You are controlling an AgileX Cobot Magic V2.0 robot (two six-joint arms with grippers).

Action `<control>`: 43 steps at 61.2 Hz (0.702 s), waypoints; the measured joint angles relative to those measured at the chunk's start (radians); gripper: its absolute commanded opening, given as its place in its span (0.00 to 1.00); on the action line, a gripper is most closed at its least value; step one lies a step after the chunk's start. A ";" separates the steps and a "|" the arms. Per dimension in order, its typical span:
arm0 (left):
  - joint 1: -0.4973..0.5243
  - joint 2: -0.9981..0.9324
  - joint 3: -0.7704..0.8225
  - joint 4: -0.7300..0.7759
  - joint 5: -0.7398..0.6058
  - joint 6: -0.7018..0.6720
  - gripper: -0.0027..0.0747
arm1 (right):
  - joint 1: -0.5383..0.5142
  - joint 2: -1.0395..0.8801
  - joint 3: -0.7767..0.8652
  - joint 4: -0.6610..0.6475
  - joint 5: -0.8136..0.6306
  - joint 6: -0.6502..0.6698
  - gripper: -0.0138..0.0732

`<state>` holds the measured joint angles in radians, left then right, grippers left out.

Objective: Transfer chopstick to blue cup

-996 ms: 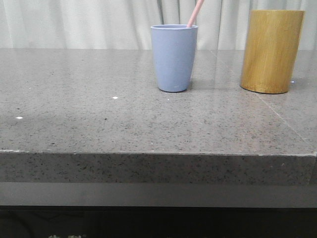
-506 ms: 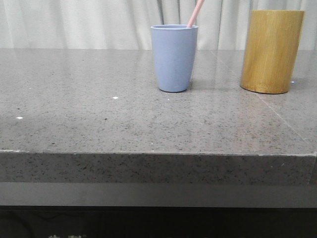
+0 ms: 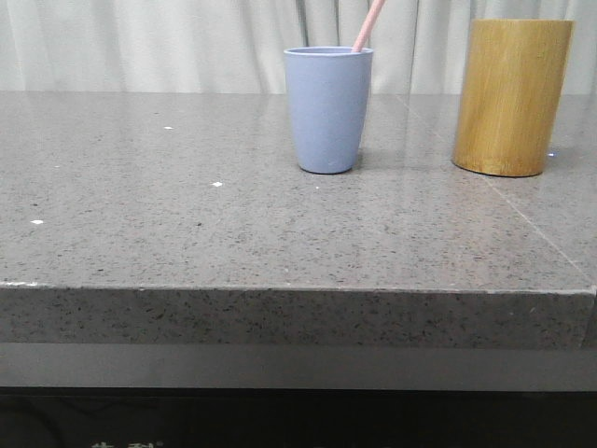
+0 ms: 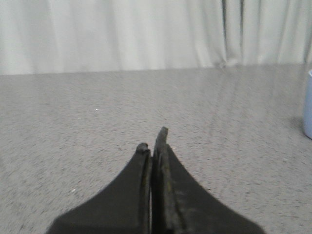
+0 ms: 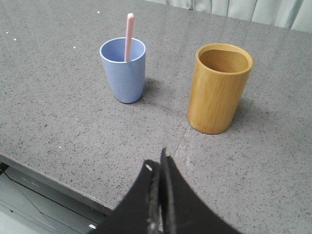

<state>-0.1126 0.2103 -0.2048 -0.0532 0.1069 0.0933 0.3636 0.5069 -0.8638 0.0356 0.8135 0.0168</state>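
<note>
The light-blue cup stands upright on the grey stone table, also in the right wrist view. A pale pink chopstick stands in it, leaning on the rim; it shows in the right wrist view too. My left gripper is shut and empty, low over the bare table, with the cup's edge far off to one side. My right gripper is shut and empty, held above the table's front edge, back from both cups. Neither gripper shows in the front view.
A taller tan bamboo holder stands right of the blue cup; in the right wrist view it looks empty. The table's front edge runs across the front view. A white curtain hangs behind the table.
</note>
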 measured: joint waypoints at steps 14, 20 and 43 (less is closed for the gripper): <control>0.060 -0.201 0.197 -0.071 -0.081 0.002 0.01 | 0.000 0.000 0.000 0.000 0.000 0.000 0.08; 0.061 -0.214 0.208 -0.086 -0.107 0.002 0.01 | 0.000 0.000 0.000 0.000 0.000 0.000 0.08; 0.061 -0.214 0.208 -0.089 -0.114 0.002 0.01 | 0.000 0.000 0.000 0.000 0.000 0.000 0.08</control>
<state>-0.0521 -0.0036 0.0036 -0.1423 -0.0070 0.0949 0.3636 0.5069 -0.8638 0.0356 0.8135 0.0173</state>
